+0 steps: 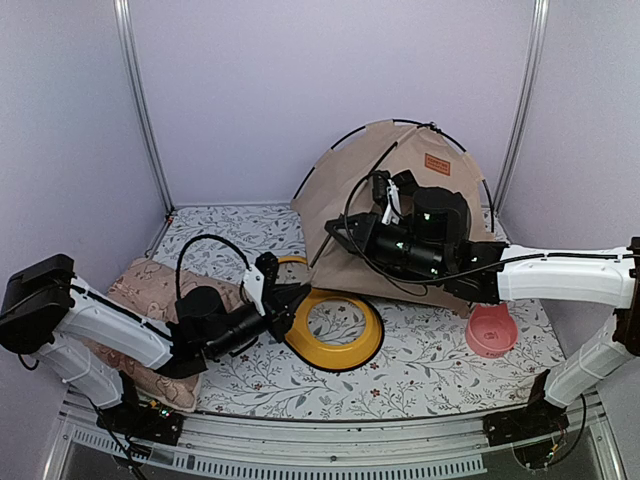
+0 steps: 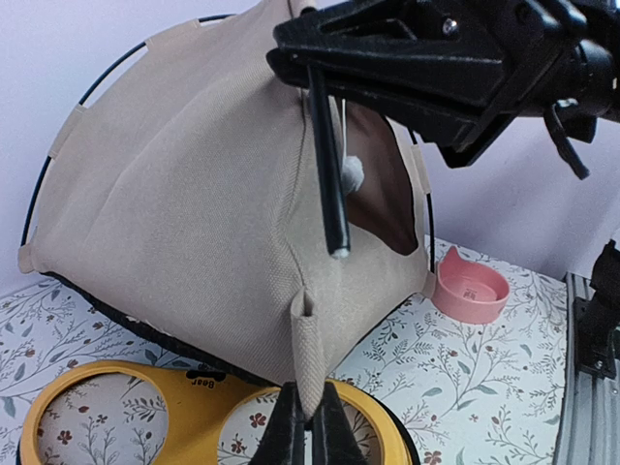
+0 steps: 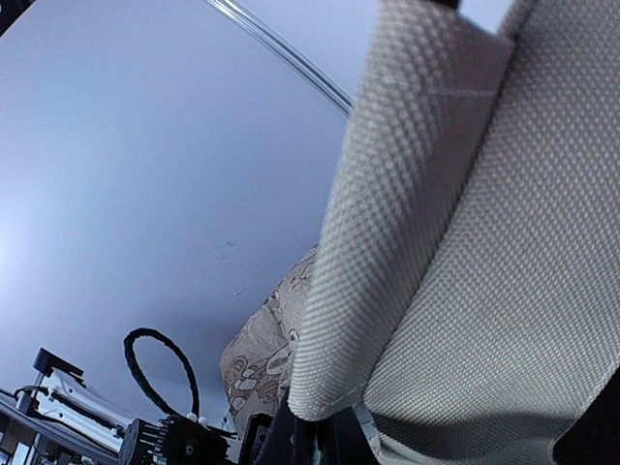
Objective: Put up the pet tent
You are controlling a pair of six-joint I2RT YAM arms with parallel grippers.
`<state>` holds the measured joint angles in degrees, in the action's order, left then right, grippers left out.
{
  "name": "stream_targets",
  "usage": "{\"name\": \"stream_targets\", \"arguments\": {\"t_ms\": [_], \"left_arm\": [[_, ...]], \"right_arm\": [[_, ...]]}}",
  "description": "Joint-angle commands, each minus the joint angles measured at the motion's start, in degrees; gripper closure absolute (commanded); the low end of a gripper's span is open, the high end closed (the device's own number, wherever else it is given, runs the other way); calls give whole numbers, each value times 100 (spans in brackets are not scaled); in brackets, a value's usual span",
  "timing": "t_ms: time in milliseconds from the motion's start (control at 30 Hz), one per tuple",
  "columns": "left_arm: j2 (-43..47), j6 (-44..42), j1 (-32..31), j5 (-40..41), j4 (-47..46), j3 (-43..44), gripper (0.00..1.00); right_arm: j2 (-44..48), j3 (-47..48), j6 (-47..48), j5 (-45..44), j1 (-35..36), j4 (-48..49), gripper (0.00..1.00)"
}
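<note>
Trouble is brewing over one loose pole. From above, the pet tent (image 1: 400, 200) is standing half-raised at one o'clock on the worktop (image 1: 430, 365), with thin poles arching over its top. The right fingers (image 1: 345, 232) are reaching in from three o'clock and the left fingers (image 1: 290, 298) from eight o'clock, over the yellow tray (image 1: 335, 352). This view is not revealing what either is holding.

The left wrist camera is supplying that. The left fingers are pinching together on the fabric corner sleeve (image 2: 308, 349) at six o'clock. At twelve o'clock the right fingers are clamping a black pole (image 2: 329, 184), its free end hanging above the sleeve and apart from it, beside the white pompom (image 2: 353, 174). The danger is probably lying in that gap. A springy pole slipping in the grip or missing the sleeve mouth is likely flicking away and letting the wall sag. A hard tug on the sleeve is risking dragging the tent onto the tray.

The right wrist camera is showing mostly tan weave at three o'clock and the patterned cushion (image 3: 257, 358) at seven o'clock. It is hiding the pole tip and the sleeve.
</note>
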<state>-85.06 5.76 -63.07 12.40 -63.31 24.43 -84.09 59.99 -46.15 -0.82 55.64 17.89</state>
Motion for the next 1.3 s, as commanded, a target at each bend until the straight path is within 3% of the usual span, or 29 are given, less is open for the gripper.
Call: {"name": "stream_targets", "arguments": {"t_ms": [0, 1267], "left_arm": [[175, -76, -133, -36, -114, 150, 100], [448, -267, -323, -80, 279, 28, 100]], "right_arm": [[-20, -2, 216, -454, -31, -211, 100], [-203, 104, 200, -675, 49, -321, 100]]}}
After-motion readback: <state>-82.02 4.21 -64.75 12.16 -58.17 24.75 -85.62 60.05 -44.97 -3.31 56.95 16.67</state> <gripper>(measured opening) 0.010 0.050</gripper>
